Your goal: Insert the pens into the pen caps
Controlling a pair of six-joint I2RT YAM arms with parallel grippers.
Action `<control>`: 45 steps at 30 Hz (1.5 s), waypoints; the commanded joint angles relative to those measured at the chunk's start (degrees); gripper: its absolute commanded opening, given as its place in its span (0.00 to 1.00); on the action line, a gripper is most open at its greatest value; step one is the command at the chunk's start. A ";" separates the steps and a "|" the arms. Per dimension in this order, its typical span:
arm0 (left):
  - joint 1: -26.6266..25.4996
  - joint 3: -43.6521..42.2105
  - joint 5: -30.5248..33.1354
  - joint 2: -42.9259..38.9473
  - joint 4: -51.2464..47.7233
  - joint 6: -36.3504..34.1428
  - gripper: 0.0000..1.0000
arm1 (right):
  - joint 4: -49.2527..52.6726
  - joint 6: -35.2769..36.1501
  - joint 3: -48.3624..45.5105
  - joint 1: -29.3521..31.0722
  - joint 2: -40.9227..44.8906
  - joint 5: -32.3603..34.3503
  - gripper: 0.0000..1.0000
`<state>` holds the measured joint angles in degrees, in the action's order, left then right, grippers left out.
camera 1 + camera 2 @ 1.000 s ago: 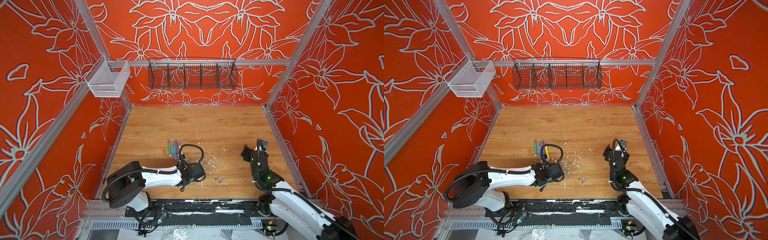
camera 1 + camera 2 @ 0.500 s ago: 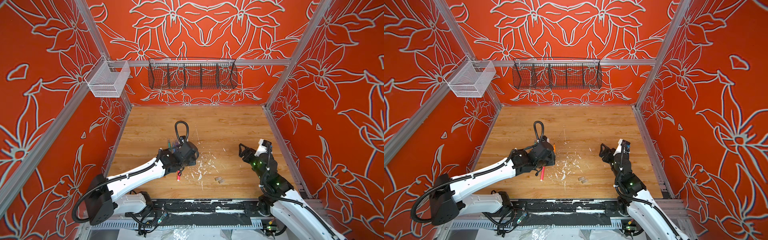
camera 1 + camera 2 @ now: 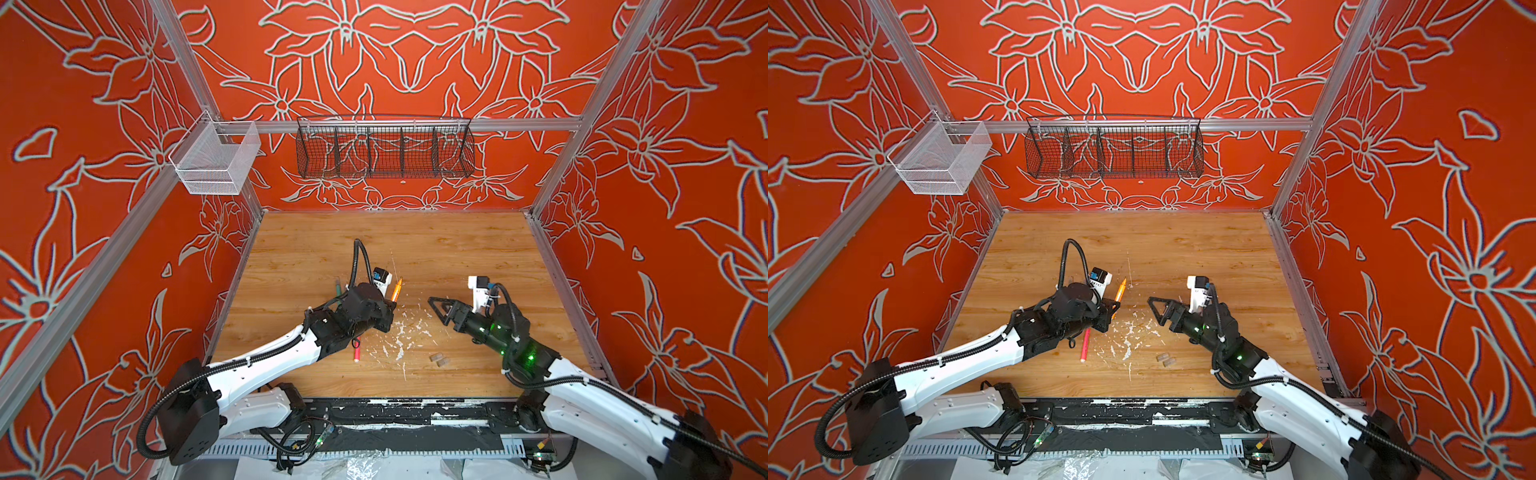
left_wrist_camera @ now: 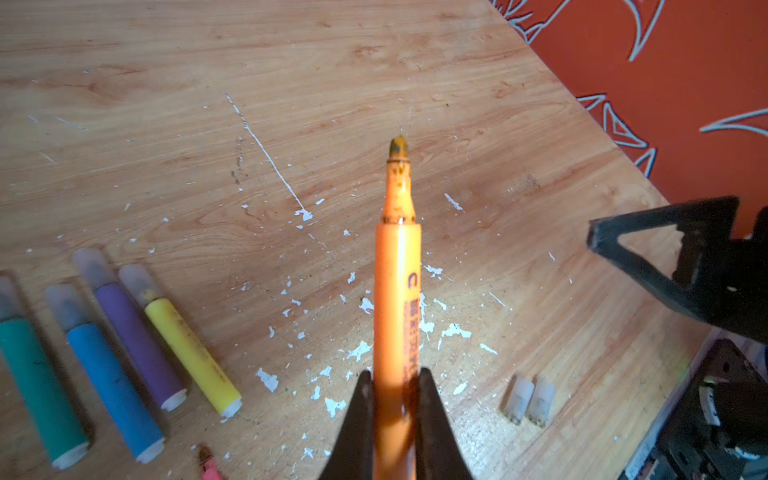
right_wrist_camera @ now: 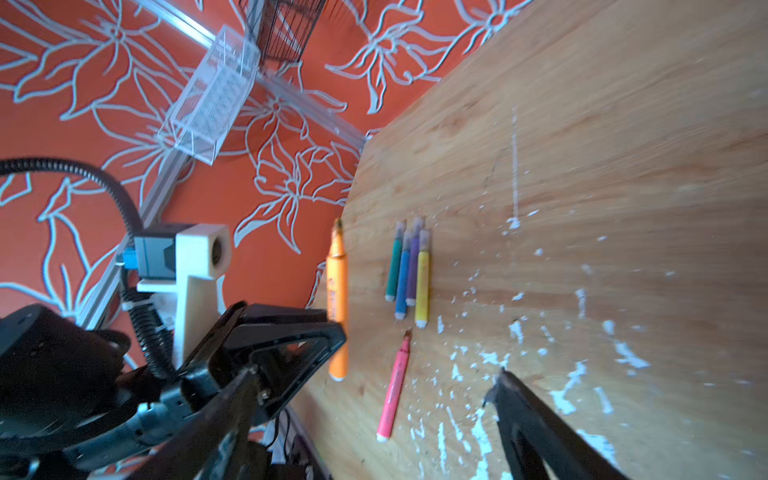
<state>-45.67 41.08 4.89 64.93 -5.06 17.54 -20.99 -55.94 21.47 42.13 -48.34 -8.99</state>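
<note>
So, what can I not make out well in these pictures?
Four capped pens: in both top views the left arm covers nearly all of them.
Pink pen: cut by the frame edge in the left wrist view; tip under the arm in both top views.
Loose caps: too small in both top views to show the open end; outside the right wrist view.

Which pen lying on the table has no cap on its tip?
The pink pen: its tip is bare, whereas the green pen, blue pen, purple pen and yellow pen are capped.
</note>
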 commanded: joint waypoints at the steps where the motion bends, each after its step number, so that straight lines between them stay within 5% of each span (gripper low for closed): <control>1: 0.23 -1.37 -3.98 -3.61 7.14 -4.57 0.00 | -6.18 -0.47 3.23 1.69 -4.16 0.92 0.90; 19: 0.23 -0.97 -16.97 -1.96 9.17 -5.33 0.00 | -5.18 1.98 8.31 5.43 -9.98 1.93 0.75; 25: 0.23 -0.85 -19.46 -1.30 9.54 -5.73 0.00 | -4.23 1.70 9.10 5.69 -10.93 2.56 0.62; 30: 0.15 -0.65 -20.26 -0.77 9.50 -5.96 0.00 | -3.62 1.61 9.46 5.84 -10.88 2.40 0.40; 45: 0.14 -0.75 -21.18 -1.47 9.54 -6.07 0.05 | -5.81 -1.10 9.63 8.44 -13.09 2.89 0.09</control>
<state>-45.47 39.03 -14.85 63.92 1.85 12.80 -24.82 -55.31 29.19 49.06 -60.82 -5.10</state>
